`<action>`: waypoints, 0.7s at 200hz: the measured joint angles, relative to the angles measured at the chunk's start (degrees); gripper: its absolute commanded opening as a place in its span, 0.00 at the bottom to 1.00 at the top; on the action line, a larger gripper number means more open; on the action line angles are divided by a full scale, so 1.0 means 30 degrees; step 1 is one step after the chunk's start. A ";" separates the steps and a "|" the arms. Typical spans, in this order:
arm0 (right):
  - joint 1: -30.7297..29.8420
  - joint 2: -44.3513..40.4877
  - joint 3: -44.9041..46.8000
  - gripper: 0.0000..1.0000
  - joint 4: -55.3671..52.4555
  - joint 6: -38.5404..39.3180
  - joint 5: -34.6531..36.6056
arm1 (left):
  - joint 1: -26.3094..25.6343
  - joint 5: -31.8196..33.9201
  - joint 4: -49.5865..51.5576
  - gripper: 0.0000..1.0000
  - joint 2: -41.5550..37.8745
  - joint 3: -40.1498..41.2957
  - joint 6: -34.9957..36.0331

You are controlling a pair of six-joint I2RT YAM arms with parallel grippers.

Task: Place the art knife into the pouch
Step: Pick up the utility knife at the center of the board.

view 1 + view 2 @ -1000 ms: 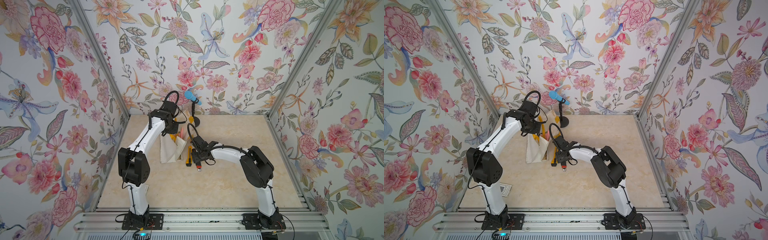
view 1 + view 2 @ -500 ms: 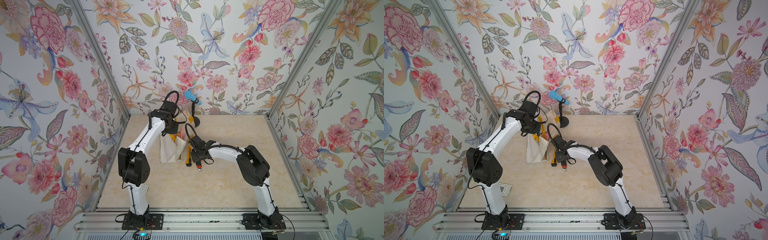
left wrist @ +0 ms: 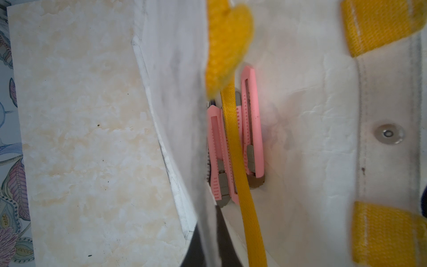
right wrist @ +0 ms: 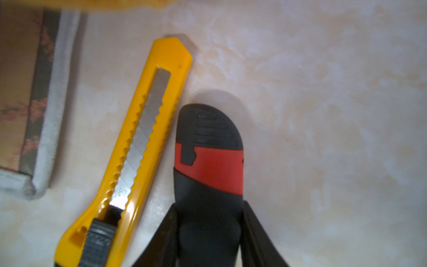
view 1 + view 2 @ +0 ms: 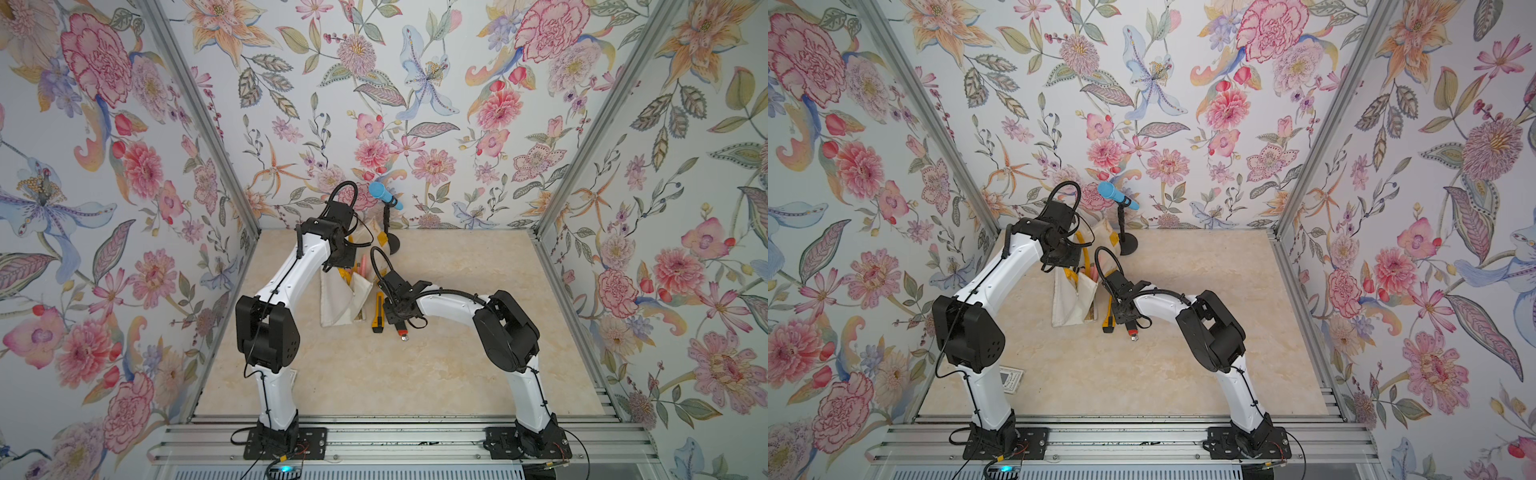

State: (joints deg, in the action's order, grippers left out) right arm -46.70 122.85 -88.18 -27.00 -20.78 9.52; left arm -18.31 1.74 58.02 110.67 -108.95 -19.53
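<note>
Clasping the red-black art knife, right gripper covers its midsection.

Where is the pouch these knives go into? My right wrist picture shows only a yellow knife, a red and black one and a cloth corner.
Observer: In a top view the pouch sits right beside the yellow knife, on the left arm's side of it.
Operator: Is it open?
Observer: Yes. The left gripper pinches one edge of its mouth and holds it open.
Operator: Anything inside?
Observer: The left wrist view shows at least two pink knives already in there.
</note>
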 measured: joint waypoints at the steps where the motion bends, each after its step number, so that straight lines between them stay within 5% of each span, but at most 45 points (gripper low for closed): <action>1: 0.0007 0.0000 0.0000 0.25 0.0000 0.0000 -0.0007 | 0.0000 0.0000 0.0000 0.00 0.0000 0.0000 0.0000; 97: 0.2069 -0.1501 -0.0248 0.22 -0.1071 -0.0444 -0.0656 | -0.0007 0.0000 0.0102 0.00 0.0189 -0.0255 -0.0007; 140: 0.2849 -0.3366 -0.3410 0.23 -0.1209 -0.0277 -0.0984 | -0.0109 0.0000 0.0102 0.00 0.0197 -0.0255 -0.0007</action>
State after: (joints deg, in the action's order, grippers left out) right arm -38.15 112.75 -98.41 -30.63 -21.61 6.57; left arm -18.63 1.74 58.33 111.26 -109.71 -19.55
